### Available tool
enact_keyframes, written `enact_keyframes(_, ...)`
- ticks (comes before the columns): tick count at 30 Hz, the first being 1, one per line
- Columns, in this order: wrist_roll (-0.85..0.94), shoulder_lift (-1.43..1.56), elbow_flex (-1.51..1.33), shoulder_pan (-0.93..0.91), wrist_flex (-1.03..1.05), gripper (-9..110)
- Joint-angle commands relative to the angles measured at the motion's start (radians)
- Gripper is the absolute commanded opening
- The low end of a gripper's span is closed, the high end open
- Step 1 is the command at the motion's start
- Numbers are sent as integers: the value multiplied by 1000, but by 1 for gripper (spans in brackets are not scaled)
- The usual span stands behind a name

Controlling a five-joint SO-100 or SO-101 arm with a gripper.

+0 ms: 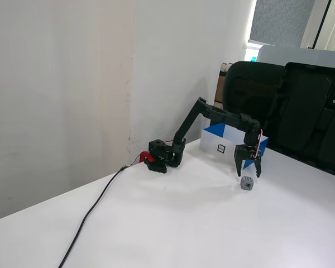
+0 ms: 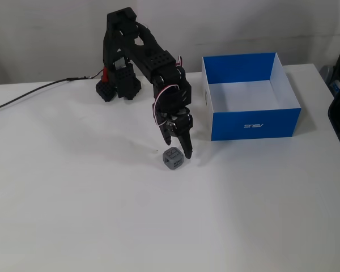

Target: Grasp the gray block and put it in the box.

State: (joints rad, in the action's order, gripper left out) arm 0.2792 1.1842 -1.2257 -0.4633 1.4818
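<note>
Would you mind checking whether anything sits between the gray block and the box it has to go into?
Nothing visible does. The gray block rests on bare white table, and the stretch to the box holds no object. Only the gripper hangs just above the block, on its box side.

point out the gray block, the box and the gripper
gray block [image 2: 173, 158], a fixed view, on its top face
box [image 2: 255, 124], a fixed view, on its blue front wall
gripper [image 2: 180, 150], a fixed view, midway between fingertips
</note>
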Motion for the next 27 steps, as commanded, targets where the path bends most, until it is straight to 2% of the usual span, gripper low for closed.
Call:
enact_keyframes(1,-6,0,46,21,-20,32)
enact_keyframes(16,-6,-40,44,58,-49,30)
enact_keyframes(18,-6,-49,51,58,-49,25)
enact_keyframes(22,-11,-71,71,61,-48,1)
enact_keyframes(27,-14,-98,97,72,-38,0)
